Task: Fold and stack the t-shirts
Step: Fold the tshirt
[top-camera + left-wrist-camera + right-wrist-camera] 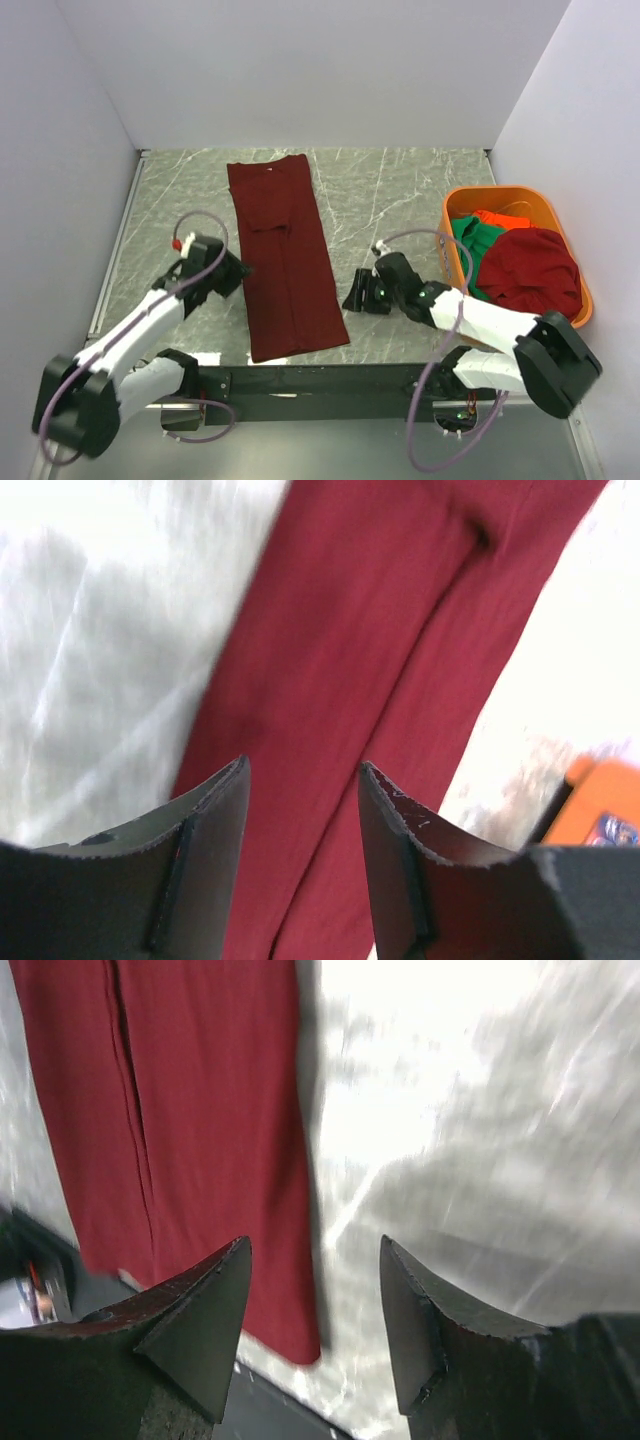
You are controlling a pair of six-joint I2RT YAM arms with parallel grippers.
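A maroon shirt [287,255], folded into a long strip, lies flat on the counter [390,195] left of centre, running from the upper middle down to the near edge. The left hand [238,275] sits at its left edge, midway down. The right hand [357,294] is right of the strip, apart from it. At right, a basket [556,206] holds a green shirt [470,240], an orange-red shirt [498,217] and a crumpled maroon shirt [530,268].

An orange plastic basket [520,193] sits at the right side of the grey marbled table [400,200].
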